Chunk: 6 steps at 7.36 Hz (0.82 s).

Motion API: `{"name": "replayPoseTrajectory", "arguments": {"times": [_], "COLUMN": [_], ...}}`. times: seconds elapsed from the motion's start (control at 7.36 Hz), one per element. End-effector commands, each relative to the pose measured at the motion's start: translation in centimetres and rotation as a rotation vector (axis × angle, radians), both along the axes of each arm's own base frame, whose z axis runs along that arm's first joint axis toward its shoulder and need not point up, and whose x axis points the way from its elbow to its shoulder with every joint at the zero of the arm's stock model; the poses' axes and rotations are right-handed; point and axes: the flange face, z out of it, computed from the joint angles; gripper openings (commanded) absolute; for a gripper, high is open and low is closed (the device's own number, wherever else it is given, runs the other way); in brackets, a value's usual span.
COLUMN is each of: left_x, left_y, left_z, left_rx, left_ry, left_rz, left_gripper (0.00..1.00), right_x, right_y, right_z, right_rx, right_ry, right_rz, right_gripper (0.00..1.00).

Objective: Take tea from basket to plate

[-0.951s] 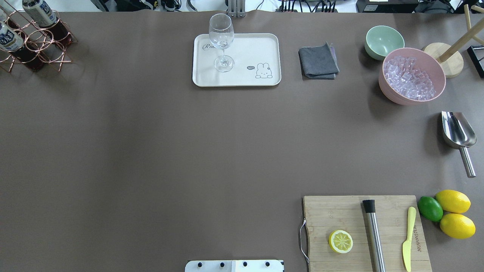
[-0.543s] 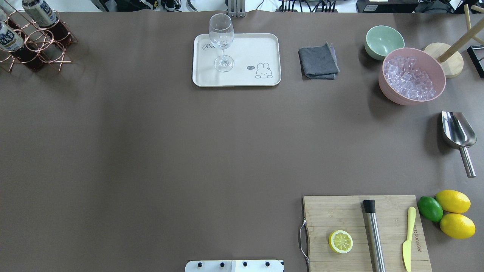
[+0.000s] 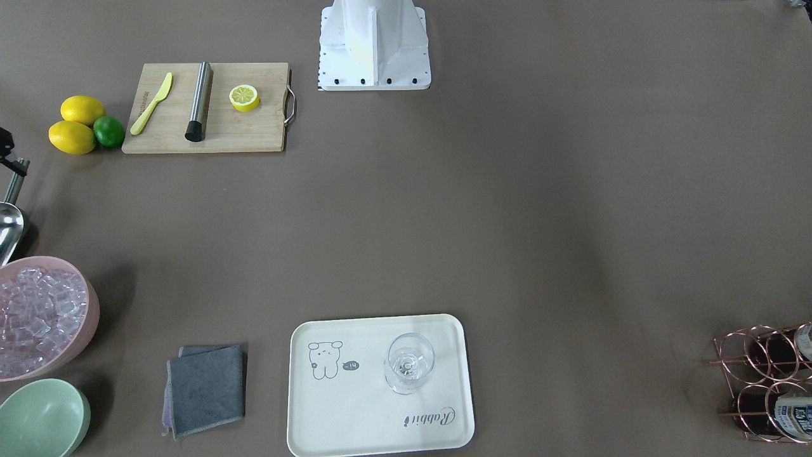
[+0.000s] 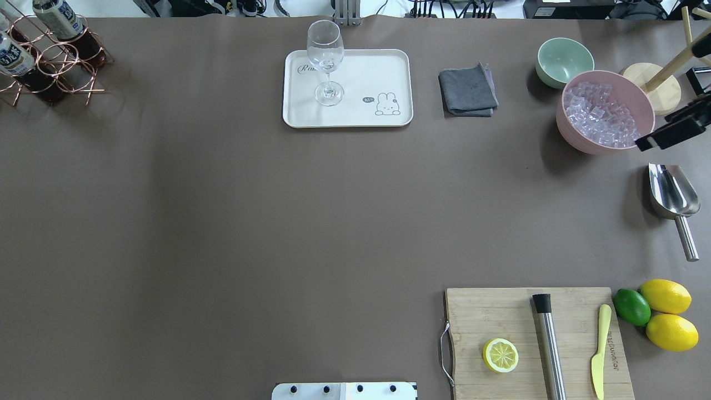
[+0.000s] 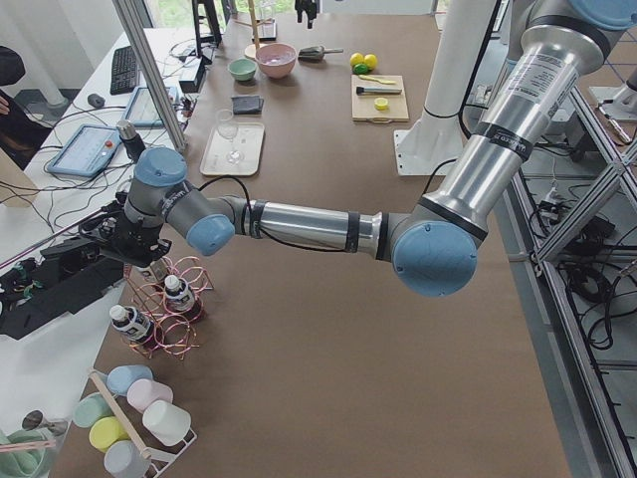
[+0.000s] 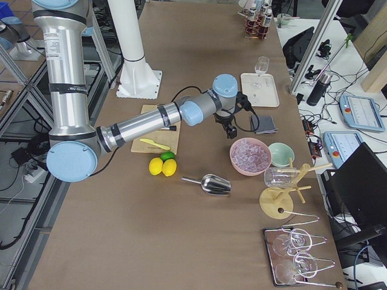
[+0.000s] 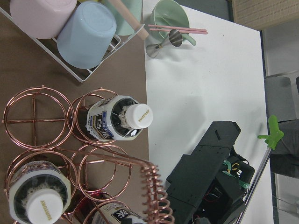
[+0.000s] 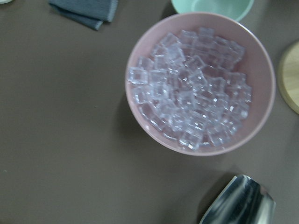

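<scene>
1. My left tool (image 5: 151, 264) hangs over the basket (image 7: 79, 154) at the far left corner of the desk (image 4: 222, 222). Only the side view shows it, so I cannot tell how far it is parted, but it has hold of nothing.
2. My left wrist camera lets me count the tea (image 7: 122, 121). One bottle stands upright in a ring and a second bottle (image 7: 39, 201) stands in another. What seems to be a third bottle (image 7: 117, 217) is cut by the frame's lower edge. All of it sits in the basket, well apart from the plate (image 4: 366, 72).
3. The plate lies at the far middle of the desk and carries one stemmed glass (image 4: 325, 61), upright.
4. My right tool (image 6: 230, 133) hovers over the far right, by the one pink bowl (image 4: 562, 125) heaped with ice cubes. It shows as a dark shape at the frame's edge, and it is wide open.
5. Also at the far right are one green bowl (image 4: 564, 58), one grey cloth (image 4: 467, 91) and one metal scoop (image 4: 669, 191).
6. Near right, one cutting board (image 4: 489, 314) bears one lemon half (image 4: 500, 355), one steel rod (image 4: 550, 347) and one yellow knife (image 4: 600, 355). Just beside it lie two lemons (image 4: 665, 296) and one lime (image 4: 632, 306).
</scene>
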Motion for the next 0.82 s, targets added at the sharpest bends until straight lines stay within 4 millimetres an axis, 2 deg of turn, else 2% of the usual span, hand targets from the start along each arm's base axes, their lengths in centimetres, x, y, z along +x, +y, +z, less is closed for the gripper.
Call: {"name": "replayPoseTrajectory", "arguments": {"times": [0.0,0.14,0.27,0.41,0.54,0.68], "left_x": [-0.2,-0.4,0.0,0.6,1.8,4.3], "left_y": [0.2,0.3,0.8,1.8,4.4,9.3], "left_z": [-1.3,-2.8,-5.4,-9.1,-13.7,-17.9], "left_rx": [0.017,0.027,0.049,0.029,0.004,-0.018], "left_ry": [0.013,0.035,0.047,0.081,0.145,0.156], "left_rz": [-0.004,-0.009,-0.011,-0.025,-0.036,-0.010], "left_gripper": [0.00,0.00,0.00,0.00,0.00,0.00], "right_x": [-8.9,-12.1,-14.3,-16.1,-19.4,-21.5], "right_y": [0.4,0.8,1.3,2.1,3.9,4.6], "right_z": [-8.7,-12.7,-16.4,-19.8,-23.0,-24.1], "right_rx": [0.287,0.398,0.485,0.447,0.463,0.571], "right_ry": [-0.154,-0.211,-0.268,-0.337,-0.435,-0.501], "right_rz": [-0.185,-0.241,-0.274,-0.255,-0.263,-0.250], "right_gripper": [1.00,1.00,1.00,1.00,1.00,1.00]}}
